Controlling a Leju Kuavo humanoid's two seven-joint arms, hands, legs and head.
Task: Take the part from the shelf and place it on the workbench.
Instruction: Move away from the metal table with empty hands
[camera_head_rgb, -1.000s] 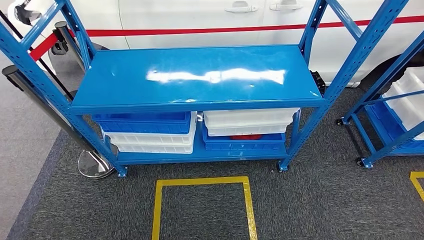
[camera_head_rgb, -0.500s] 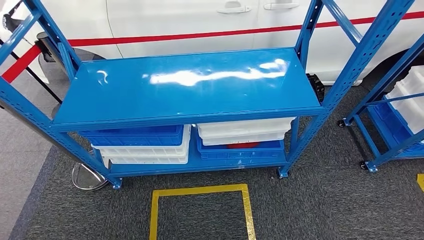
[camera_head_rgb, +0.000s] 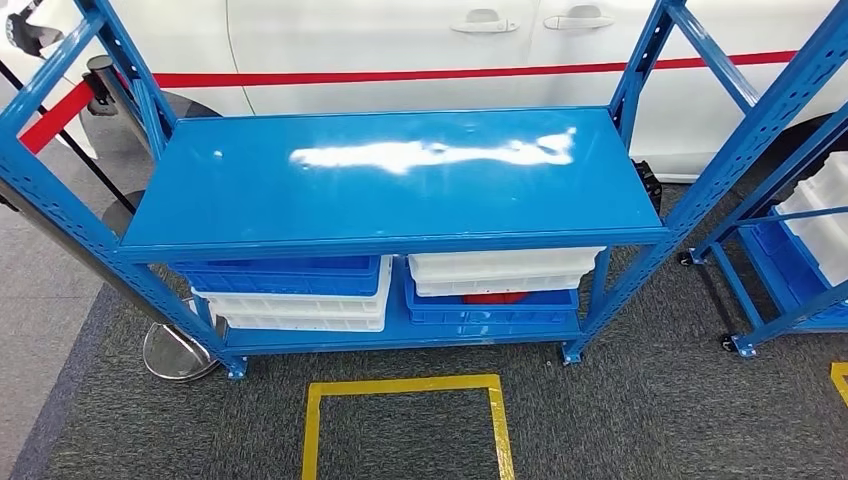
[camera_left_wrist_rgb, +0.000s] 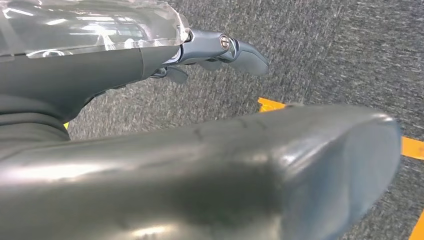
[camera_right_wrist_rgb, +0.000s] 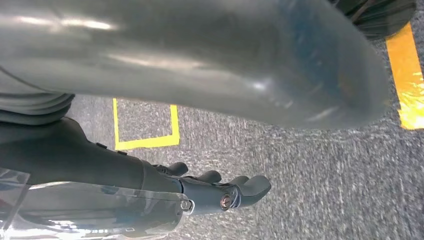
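A blue shelf rack (camera_head_rgb: 390, 185) stands in front of me with a bare, glossy top board. On its lower board, a red part (camera_head_rgb: 492, 298) peeks out of a blue bin (camera_head_rgb: 490, 312), under a white bin (camera_head_rgb: 500, 268) stacked on it. My left hand (camera_left_wrist_rgb: 150, 65) hangs over grey carpet, fingers stretched out and holding nothing. My right hand (camera_right_wrist_rgb: 150, 185) also hangs over the carpet, its fingers apart and lightly curved, with nothing in them.
On the lower board's left side a blue bin (camera_head_rgb: 280, 275) sits on a white bin (camera_head_rgb: 300, 308). A yellow taped square (camera_head_rgb: 405, 385) marks the carpet before the rack. A second blue rack (camera_head_rgb: 800, 250) stands at right, a stanchion base (camera_head_rgb: 175, 355) at left, a white car (camera_head_rgb: 400, 40) behind.
The whole picture has shifted a little left, then back right, so the camera moved. Nothing on the rack has changed place.
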